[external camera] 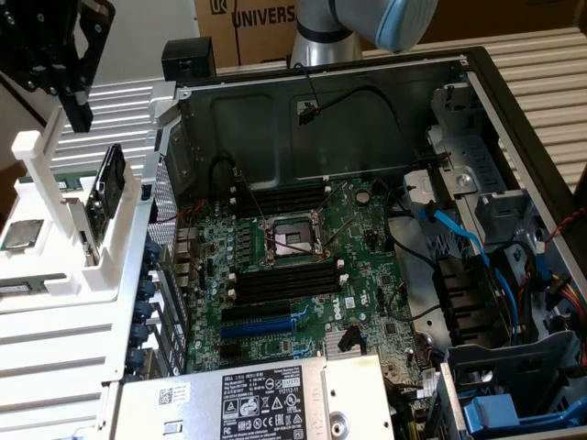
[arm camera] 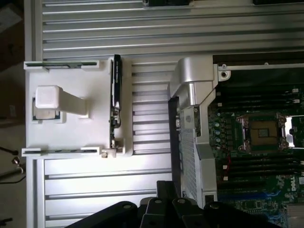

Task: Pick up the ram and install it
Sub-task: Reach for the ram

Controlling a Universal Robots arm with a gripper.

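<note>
At the exterior view's far left, the gripper point(external camera: 78, 108) hangs with its fingers pressed together and nothing between them, above a white holder point(external camera: 55, 238). The ram point(external camera: 110, 181) stands on edge in that holder, below the fingertips, apart from them. Right of the holder, the perforated case wall point(external camera: 163, 206) stands between the ram and the motherboard point(external camera: 367, 275), where black memory slots point(external camera: 284, 286) lie on either side of the CPU socket point(external camera: 289, 240). Farther right, blue cables point(external camera: 454, 229) cross the drive bay.

The ram point(external camera: 109, 181) was dark green and black; its holder point(external camera: 55, 266) plain white; the motherboard point(external camera: 367, 275) green; the worktop point(arm camera: 118, 28) ribbed silver.
</note>
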